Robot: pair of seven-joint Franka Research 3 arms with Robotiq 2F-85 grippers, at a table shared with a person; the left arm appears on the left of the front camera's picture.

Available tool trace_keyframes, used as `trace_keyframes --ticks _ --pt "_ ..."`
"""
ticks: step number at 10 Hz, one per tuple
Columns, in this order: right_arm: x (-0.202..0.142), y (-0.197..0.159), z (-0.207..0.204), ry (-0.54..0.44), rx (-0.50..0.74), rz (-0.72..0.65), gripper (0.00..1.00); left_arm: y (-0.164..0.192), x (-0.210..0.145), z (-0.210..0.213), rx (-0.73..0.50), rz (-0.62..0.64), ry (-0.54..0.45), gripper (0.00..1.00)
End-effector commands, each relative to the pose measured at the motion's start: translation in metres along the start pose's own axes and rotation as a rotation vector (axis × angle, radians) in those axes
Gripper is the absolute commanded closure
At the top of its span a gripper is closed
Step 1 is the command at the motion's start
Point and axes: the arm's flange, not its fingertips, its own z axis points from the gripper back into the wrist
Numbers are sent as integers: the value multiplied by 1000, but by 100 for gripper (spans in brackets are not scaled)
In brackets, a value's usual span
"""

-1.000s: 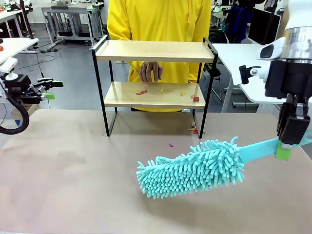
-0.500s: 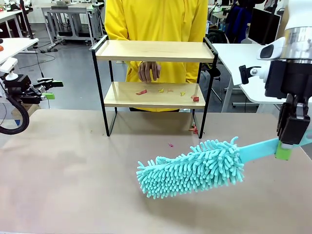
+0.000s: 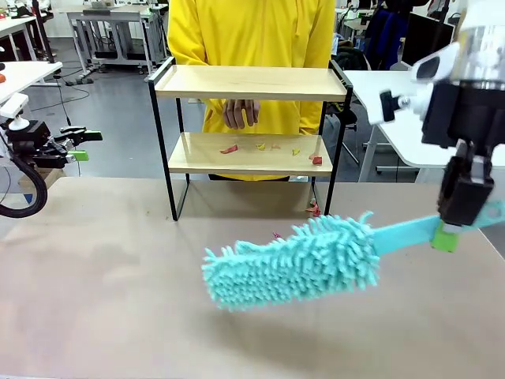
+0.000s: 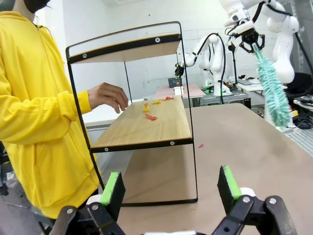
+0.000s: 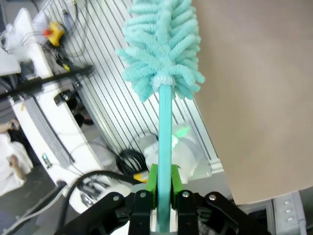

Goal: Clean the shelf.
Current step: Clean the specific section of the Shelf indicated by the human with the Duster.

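Shelf: we see the shelf [image 3: 248,83] standing at the far side of the table [image 3: 95,268], right in front of the person in yellow. Its top board is bare wood.
Lower board: small red and yellow scraps [image 3: 272,148] lie scattered along it.
Person's hand: one hand [image 3: 241,113] hangs between the two boards with its fingers curled down over the lower one. We cannot tell whether it touches the wood.
Right gripper: the right gripper [image 5: 164,188] has its green pads pressed onto the thin teal handle, pinching the duster [image 3: 292,264].
Duster: its fluffy teal head points toward our left, in front of the shelf and apart from it. It seems to be clear of the tabletop, and it looks blurred from the front.
Left gripper: the left gripper [image 4: 171,177] has its fingers spread wide with nothing between them. It sits at the table's left edge, well apart from the shelf and facing its side.
Table: we see a few red bits [image 3: 314,209] near the shelf's right front leg.
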Motion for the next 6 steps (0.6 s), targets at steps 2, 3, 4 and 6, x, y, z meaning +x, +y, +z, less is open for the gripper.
trace_keyframes --ticks 2,3,4,6 --pt "31 55 28 -225 -15 -134 87 -1 2 -1 -5 -15 -8 0" --pt "43 71 31 -300 -58 -199 87 -1 2 -1 -5 -15 -8 0" --pt "56 82 34 -321 -41 -301 87 -1 2 -1 -5 -15 -8 0" --pt "101 97 22 -404 -75 -497 87 -1 2 -1 -5 -15 -8 0"
